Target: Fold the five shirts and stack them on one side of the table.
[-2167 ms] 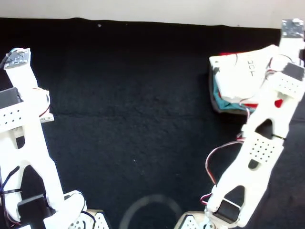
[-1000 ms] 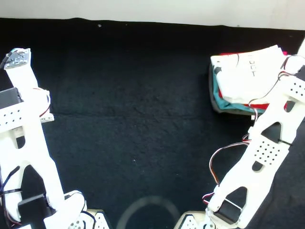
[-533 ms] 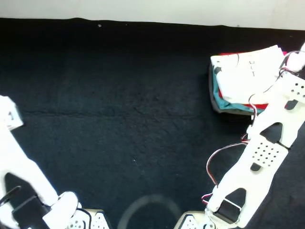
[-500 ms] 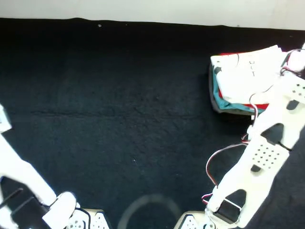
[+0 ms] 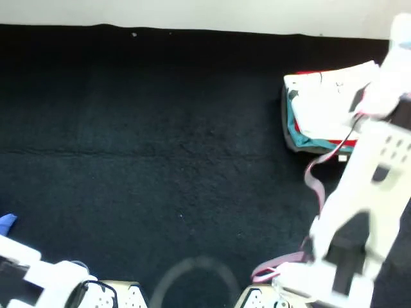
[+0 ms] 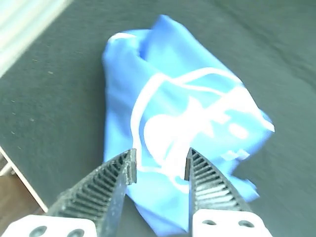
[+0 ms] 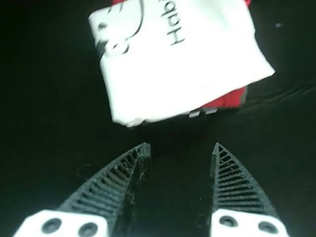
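Now, left claw [image 6: 159,163]: open, its two ribbed fingers spread, hanging over the blue shirt [image 6: 168,113]; whether it touches the cloth I cannot tell.
Blue shirt: a loose, rumpled bundle with a white print facing up, lying on the table [image 5: 160,128] close to an edge; in the high view a blue sliver shows at the table's left side.
Right claw [image 7: 180,149]: open, nothing between its fingers, over bare table just beside the stack [image 5: 321,112].
Stack: folded shirts lying one on another at the far right of the table, well apart from the blue shirt.
White shirt [image 7: 182,59]: top of the stack, folded flat, dark lettering facing up; teal and red edges show beneath it.
Right arm [image 5: 363,192]: rises from the near right of the table and crosses the stack's right side in the high view.
Left arm [image 5: 38,285]: low at the near left corner.
Table: covered in black cloth, with a pale wall behind its far edge.
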